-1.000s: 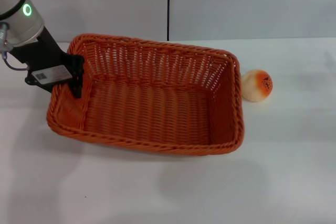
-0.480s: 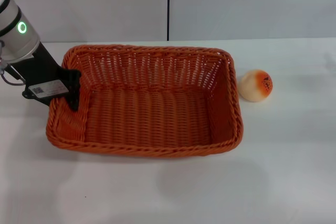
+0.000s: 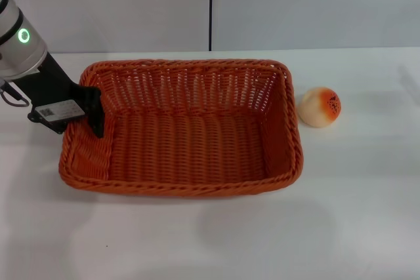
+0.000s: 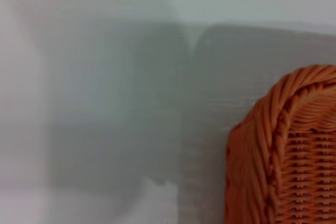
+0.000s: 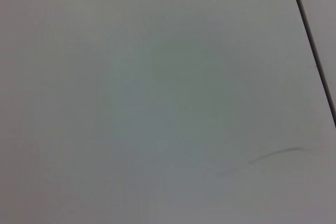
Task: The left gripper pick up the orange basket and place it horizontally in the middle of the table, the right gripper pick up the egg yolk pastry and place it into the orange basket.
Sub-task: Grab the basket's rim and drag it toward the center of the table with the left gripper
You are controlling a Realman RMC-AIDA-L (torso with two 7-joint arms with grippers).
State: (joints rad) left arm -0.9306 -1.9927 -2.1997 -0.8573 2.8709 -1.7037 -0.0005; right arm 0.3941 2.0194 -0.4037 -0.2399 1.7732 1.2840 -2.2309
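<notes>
Centrally, the orange basket (image 3: pixel 184 129) sits flat on the table (image 3: pixel 262 234), long side across. Left gripper (image 3: pixel 92 111) is loosening its hold on the basket's left-end rim, one finger inside the wall. Egg yolk pastry (image 3: pixel 319 106) rests just beside the right end, apart. Right gripper out of sight.

Orange basket (image 3: pixel 190 136): woven wicker-style strands, ribbed, slight plastic-like sheen; braided rim. Table (image 3: pixel 262 234): smooth, matt white. Egg yolk pastry (image 3: pixel 319 106): dull cream surface, speckled blush. Left gripper (image 3: pixel 88 113): matt black casing, white paper-like label.
</notes>
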